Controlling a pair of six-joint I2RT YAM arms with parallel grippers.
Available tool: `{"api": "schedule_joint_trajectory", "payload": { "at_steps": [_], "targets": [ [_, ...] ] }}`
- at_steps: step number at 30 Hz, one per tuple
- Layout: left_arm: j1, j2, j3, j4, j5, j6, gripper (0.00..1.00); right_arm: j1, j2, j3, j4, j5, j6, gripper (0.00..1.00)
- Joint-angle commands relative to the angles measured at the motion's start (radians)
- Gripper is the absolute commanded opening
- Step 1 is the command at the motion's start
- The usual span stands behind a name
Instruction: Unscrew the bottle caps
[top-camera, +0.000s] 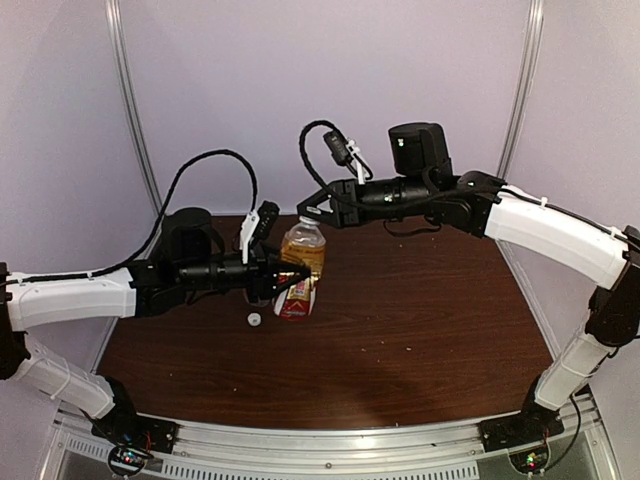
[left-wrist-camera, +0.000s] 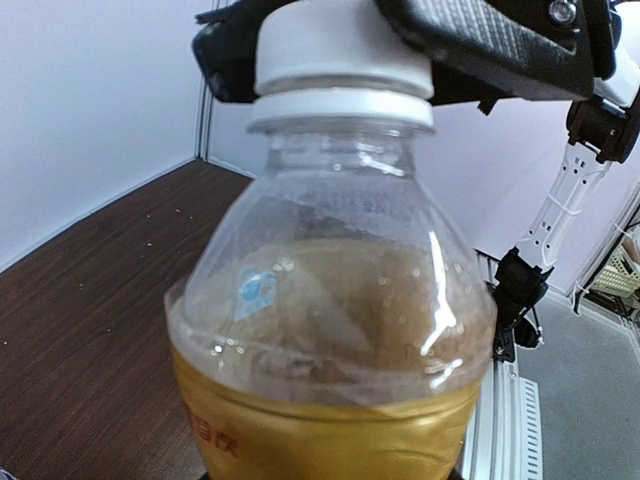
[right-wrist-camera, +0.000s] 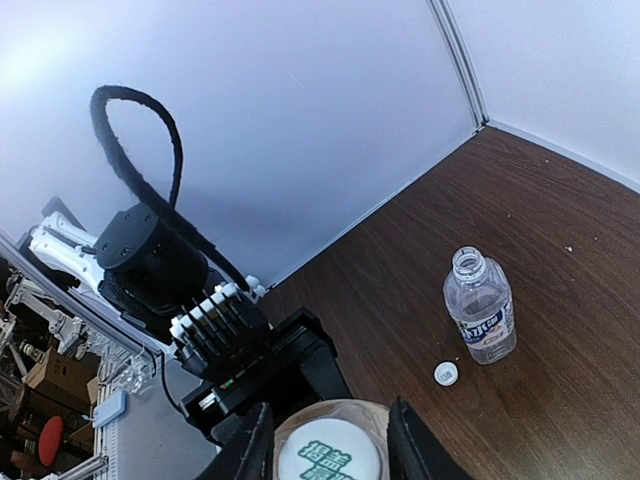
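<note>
The amber bottle (top-camera: 303, 252) with a red-yellow label is held upright in the air over the table's middle left. My left gripper (top-camera: 290, 281) is shut on its lower body. It fills the left wrist view (left-wrist-camera: 330, 330), hiding my left fingers; its white cap (left-wrist-camera: 343, 55) is on. My right gripper (top-camera: 308, 213) is open at the cap, its fingers (right-wrist-camera: 250, 448) flanking the cap (right-wrist-camera: 330, 458) with a small gap. The clear bottle (right-wrist-camera: 481, 320) with a white-blue label stands open on the table. Its loose white cap (right-wrist-camera: 446, 374) lies beside it and shows in the top view (top-camera: 254, 320).
The dark wood table (top-camera: 420, 330) has pale walls at the back and both sides. A metal rail (top-camera: 330, 440) with both arm bases runs along the near edge. A black cable (top-camera: 215, 160) loops above the left arm.
</note>
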Motion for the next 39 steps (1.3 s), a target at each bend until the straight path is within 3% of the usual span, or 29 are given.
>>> {"api": "schedule_joint_trajectory", "payload": {
  "at_steps": [1,14,20,31,39],
  "targets": [
    [0.001,-0.032,0.019,0.033,-0.01,0.016,0.35,0.007,0.013,0.011,-0.006,0.026,-0.011,0.37],
    [0.001,-0.032,0.014,0.043,-0.005,0.012,0.35,0.006,0.0,-0.008,0.034,-0.019,-0.072,0.24],
    [0.002,-0.031,0.005,0.094,0.109,0.0,0.35,-0.02,0.002,-0.036,0.082,-0.186,-0.198,0.21],
    [0.001,-0.018,-0.027,0.326,0.452,-0.128,0.36,-0.044,0.046,0.008,-0.005,-0.608,-0.533,0.26],
    [0.001,-0.011,-0.024,0.347,0.466,-0.139,0.37,-0.047,0.051,0.02,-0.025,-0.648,-0.552,0.33]
  ]
}}
